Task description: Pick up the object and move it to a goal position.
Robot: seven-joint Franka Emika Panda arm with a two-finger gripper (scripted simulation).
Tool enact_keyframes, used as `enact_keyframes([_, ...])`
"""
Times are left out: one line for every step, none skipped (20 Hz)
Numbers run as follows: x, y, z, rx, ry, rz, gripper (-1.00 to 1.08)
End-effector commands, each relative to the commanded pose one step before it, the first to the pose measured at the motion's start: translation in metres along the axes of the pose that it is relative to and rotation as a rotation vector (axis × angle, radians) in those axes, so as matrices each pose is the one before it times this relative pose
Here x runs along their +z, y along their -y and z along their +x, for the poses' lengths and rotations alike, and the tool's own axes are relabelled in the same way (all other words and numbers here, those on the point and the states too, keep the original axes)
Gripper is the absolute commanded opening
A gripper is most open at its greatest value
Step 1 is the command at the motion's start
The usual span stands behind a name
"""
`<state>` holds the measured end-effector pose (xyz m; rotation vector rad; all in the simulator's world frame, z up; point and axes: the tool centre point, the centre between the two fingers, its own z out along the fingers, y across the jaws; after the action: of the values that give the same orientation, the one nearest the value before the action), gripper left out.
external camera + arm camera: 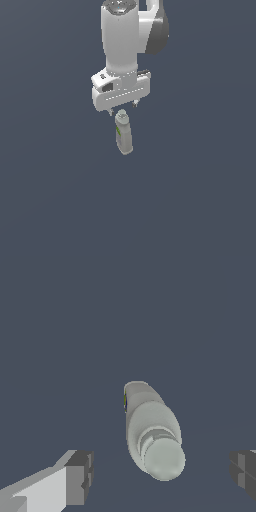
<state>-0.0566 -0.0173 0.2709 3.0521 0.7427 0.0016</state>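
Observation:
The object is a small pale grey-white bottle with a green patch on its label. It stands on the dark grey floor with its capped neck up, just below the white arm's hand. In the wrist view the object is seen from above, cap nearest the camera. My gripper hangs directly over the cap, open, its two short fingertips spread wide to either side. The dark finger pads sit far apart with the bottle's cap between them, and nothing is held.
A flat dark grey-blue floor spreads around the bottle in both views. The white arm rises above the gripper toward the top of the exterior view.

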Motion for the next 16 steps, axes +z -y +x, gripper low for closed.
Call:
enact_keyframes([0.01004,0.00021,-0.00058,-0.00066,0.00085,0.00049,1.0])
enact_keyframes([0.00527,0.00022,-0.00013,-0.00069,0.00001,0.00005,1.0])
enact_keyframes([0.00521,-0.00011,-0.0003,0.0,0.0,0.0,1.0])
enact_keyframes([0.00463,0.00034,0.00005,-0.00097,0.00001,0.00007,1.0])
enact_keyframes([0.00401,-0.00013,-0.00013,0.0,0.0,0.0,1.0])
enact_keyframes([0.00343,0.00017,0.00015,-0.00069,0.00001,0.00005,1.0])
enact_keyframes([0.00282,-0.00018,0.00006,0.0,0.0,0.0,1.0])
enact_keyframes([0.00222,-0.0002,0.00015,0.0,0.0,0.0,1.0])
enact_keyframes([0.00161,-0.0002,0.00021,0.0,0.0,0.0,1.0])
enact_keyframes([0.00097,-0.00016,0.0002,0.0,0.0,0.0,1.0])
enact_keyframes([0.00031,-0.00006,0.00008,0.0,0.0,0.0,1.0])
enact_keyframes([0.0,0.0,0.0,0.0,0.0,0.0,-1.0])
enact_keyframes([0.0,0.0,0.0,0.0,0.0,0.0,-1.0])
enact_keyframes([0.0,0.0,0.0,0.0,0.0,0.0,-1.0])
enact_keyframes([0.0,0.0,0.0,0.0,0.0,0.0,-1.0])
enact_keyframes([0.0,0.0,0.0,0.0,0.0,0.0,-1.0])
